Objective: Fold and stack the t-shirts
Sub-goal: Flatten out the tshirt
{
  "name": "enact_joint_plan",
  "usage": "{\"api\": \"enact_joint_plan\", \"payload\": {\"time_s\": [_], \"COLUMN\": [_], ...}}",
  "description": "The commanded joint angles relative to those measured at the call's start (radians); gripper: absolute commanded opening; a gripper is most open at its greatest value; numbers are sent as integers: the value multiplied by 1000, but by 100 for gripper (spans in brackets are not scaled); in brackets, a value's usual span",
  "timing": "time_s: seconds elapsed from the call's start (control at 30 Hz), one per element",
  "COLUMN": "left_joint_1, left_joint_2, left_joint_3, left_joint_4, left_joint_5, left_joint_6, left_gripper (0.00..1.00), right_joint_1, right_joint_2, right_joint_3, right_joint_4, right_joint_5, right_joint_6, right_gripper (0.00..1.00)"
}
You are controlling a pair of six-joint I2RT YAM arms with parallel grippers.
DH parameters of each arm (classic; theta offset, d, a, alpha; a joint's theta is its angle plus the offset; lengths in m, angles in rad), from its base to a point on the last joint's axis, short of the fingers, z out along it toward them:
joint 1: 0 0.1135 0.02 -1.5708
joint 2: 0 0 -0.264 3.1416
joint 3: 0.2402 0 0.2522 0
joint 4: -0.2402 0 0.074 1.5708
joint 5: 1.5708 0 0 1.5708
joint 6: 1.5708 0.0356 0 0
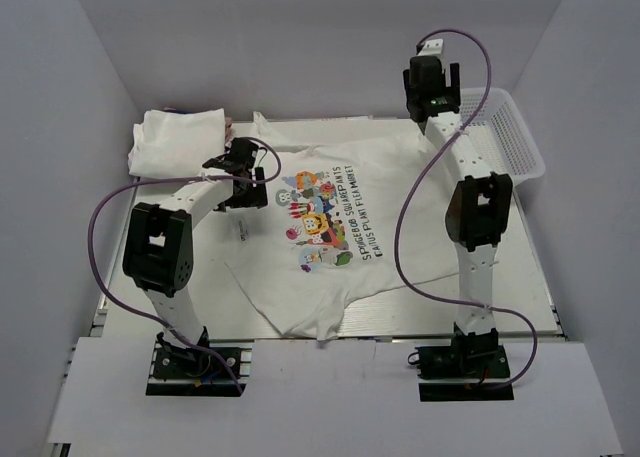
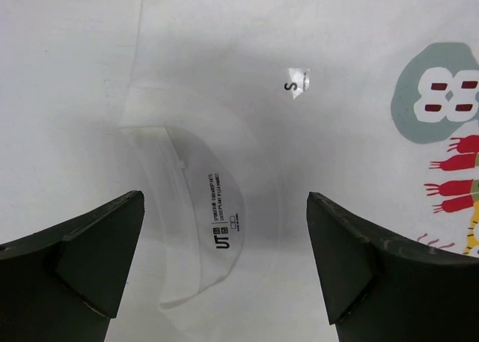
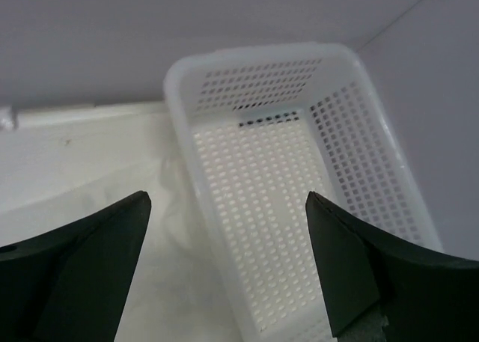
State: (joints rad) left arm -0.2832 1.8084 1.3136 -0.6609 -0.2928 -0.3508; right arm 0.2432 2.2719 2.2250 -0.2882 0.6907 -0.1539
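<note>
A white t-shirt with a colourful cartoon print (image 1: 330, 222) lies spread flat on the table, its collar toward the left. My left gripper (image 1: 243, 177) hovers open over the collar; in the left wrist view the neck label and collar (image 2: 217, 222) lie between the open fingers (image 2: 97, 245). A folded white bundle (image 1: 178, 142) sits at the back left. My right gripper (image 1: 432, 95) is raised at the back right, open and empty, above the shirt's edge (image 3: 97, 170) and the basket.
A white plastic mesh basket (image 1: 512, 137) stands at the back right against the wall, empty in the right wrist view (image 3: 262, 200). White walls enclose the table on three sides. Purple cables loop from both arms.
</note>
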Motion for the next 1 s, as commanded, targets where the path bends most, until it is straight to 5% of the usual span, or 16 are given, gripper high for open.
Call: {"api": "enact_joint_plan", "payload": {"time_s": [0.0, 0.2, 0.47, 0.67, 0.97], "left_joint_1": [6, 15, 33, 33, 22], "left_joint_2": [-40, -40, 20, 156, 137], "left_joint_3": [21, -25, -64, 119, 266], "left_joint_4": [-2, -2, 61, -24, -48], "left_joint_5": [-43, -80, 11, -26, -12], "left_joint_6": [16, 7, -5, -17, -16], "left_gripper": [100, 100, 100, 100, 100], "right_joint_1": [48, 48, 48, 48, 47], "right_joint_2": [-159, -556, -860, -864, -674], "right_joint_3": [-97, -612, -1121, -1274, -1205], "right_joint_4": [-3, -75, -75, -28, -40], "right_joint_5": [-169, -541, -625, -606, -497], "right_joint_6": [-18, 228, 321, 362, 398], "right_gripper": [90, 90, 90, 90, 90]}}
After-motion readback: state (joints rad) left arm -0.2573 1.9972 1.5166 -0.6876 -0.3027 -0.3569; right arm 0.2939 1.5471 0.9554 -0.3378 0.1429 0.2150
